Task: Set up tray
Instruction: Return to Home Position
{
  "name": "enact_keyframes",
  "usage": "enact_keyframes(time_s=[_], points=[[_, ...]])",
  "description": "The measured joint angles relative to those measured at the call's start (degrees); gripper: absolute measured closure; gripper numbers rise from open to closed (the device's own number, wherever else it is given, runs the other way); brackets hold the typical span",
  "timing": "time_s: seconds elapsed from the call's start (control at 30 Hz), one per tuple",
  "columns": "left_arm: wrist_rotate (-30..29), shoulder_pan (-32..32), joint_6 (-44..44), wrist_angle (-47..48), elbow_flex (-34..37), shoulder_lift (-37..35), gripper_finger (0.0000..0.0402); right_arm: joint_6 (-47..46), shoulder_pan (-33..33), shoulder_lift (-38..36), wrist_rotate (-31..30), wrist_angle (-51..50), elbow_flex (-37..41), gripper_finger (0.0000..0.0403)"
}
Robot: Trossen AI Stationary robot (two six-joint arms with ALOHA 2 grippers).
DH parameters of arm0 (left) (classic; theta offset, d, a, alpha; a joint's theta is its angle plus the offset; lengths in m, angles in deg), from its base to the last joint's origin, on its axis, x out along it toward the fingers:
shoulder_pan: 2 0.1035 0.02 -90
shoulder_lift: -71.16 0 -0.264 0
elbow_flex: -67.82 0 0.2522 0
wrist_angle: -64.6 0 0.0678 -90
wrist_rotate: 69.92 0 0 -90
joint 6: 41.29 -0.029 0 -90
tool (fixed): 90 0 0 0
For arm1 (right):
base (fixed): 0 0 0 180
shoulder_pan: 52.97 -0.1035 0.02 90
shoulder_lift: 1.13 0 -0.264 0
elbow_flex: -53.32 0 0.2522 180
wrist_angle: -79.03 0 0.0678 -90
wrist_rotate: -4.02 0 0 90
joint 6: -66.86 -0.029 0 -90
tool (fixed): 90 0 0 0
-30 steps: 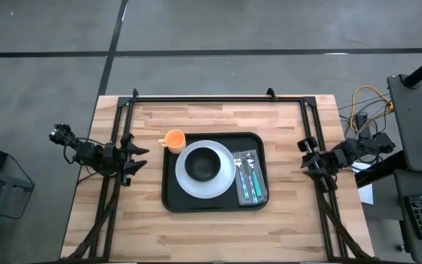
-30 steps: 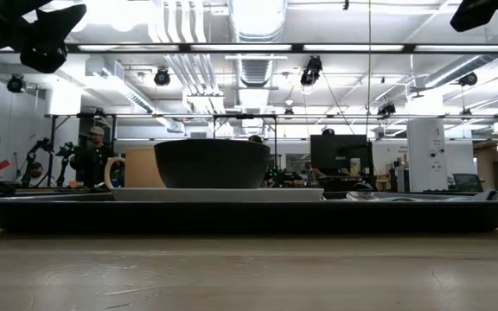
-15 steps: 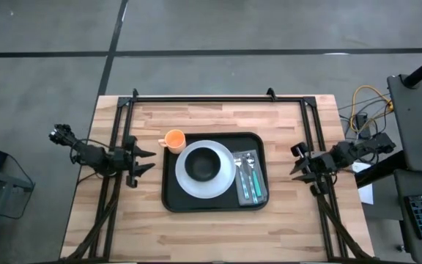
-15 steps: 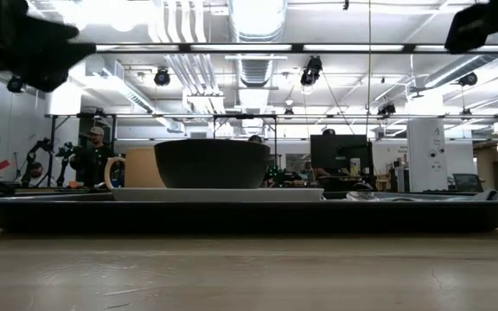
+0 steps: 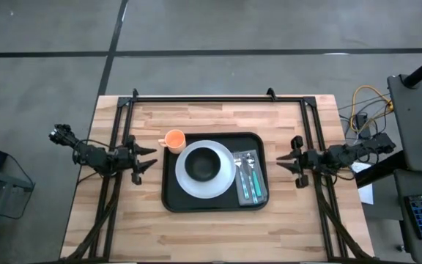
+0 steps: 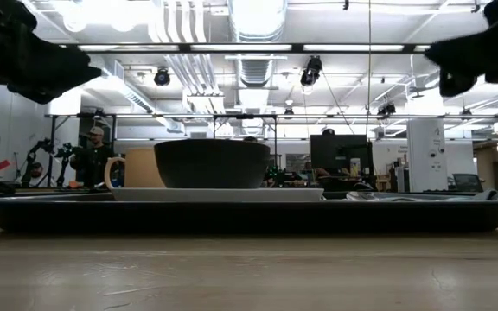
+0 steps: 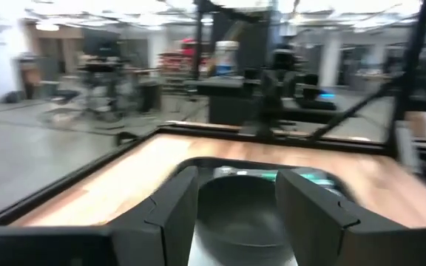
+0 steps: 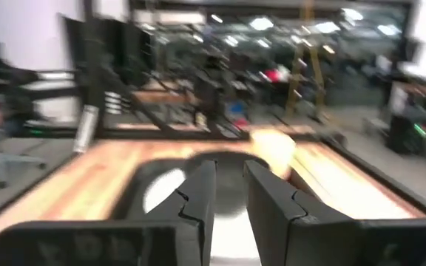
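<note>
Nearest is bare wood of the table [image 5: 123, 227]. Next the tray [image 5: 171, 201], flat on the table approx mid-width, long sides parallel w/ the table's front edge.

On the tray, centre-left: white plate [image 5: 190, 188] w/ dark bowl [image 5: 204, 164] upright in its middle. Just beside the plate, at the tray's right end: grey napkin [image 5: 261, 196] w/ cutlery [image 5: 248, 176] laid side by side on top, running front-to-back. At least one piece is green. At the tray's far-left corner: orange cup [image 5: 174, 139], upright, handle pointing left. It's right by the plate's rim, can't tell if touching.

Either side, about level w/ the plate: left gripper [image 5: 146, 160] hangs off the tray's left edge, raised above the wood, aimed at the tray. Its fingers [image 7: 172, 214] are partly open, nothing btwn them. Right gripper [image 5: 283, 163] hangs off the tray's right edge, also raised and aimed inward. Its fingers [image 8: 198, 196] are parted only a little, holding nothing. Both are clear of the tray.

Farther back: black frame rail [image 5: 218, 97] along the table's rear edge. Beyond that, the room w/ ceiling lights, and a person [image 6: 98, 147] standing far off at left.
</note>
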Motion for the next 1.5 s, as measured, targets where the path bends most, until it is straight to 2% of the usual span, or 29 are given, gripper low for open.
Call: enact_keyframes(time_s=[0.1,0.2,0.3,0.37,0.57,0.67,0.97,1.27,1.5], points=[[-6.24,0.0,0.05,0.42,0.04,0.21,0.0238,-2.3,0.04,0.23,-4.7,-1.78,-0.02,0.034],[-12.55,0.0,1.62,1.25,0.02,0.45,0.0238,-2.11,0.1,0.48,-6.4,-1.78,-0.03,0.0337],[-16.2,0.0,1.84,1.74,0.04,0.45,0.0238,-1.61,0.13,1.21,-10.39,-1.78,-0.09,0.0333],[-17.59,0.0,2.01,1.97,0.04,0.45,0.0238,-2.41,0.13,2.32,-15.82,-1.78,-0.11,0.0331],[-19.27,0.0,2.5,2.23,0.04,1.08,0.0238,-12.54,0.13,8.61,-38.01,-3.37,-0.11,0.0325],[-19.32,0.0,3.67,2.23,0.04,2.19,0.0238,-15.11,0.12,12.99,-43.07,-4.15,-0.11,0.0327],[-20.82,0.0,4.17,2.52,-0.03,5.98,0.0238,-15.04,0.11,22.81,-43.27,-4.21,-0.11,0.0332],[-20.77,0.0,4.17,2.48,0.0,7.02,0.0238,-14.83,0.11,24.95,-43.12,-4.18,-0.11,0.0321],[-20.74,0.0,4.17,2.47,-0.02,6.99,0.0238,-14.71,0.11,24.92,-43.05,-4.08,-0.11,0.033]])
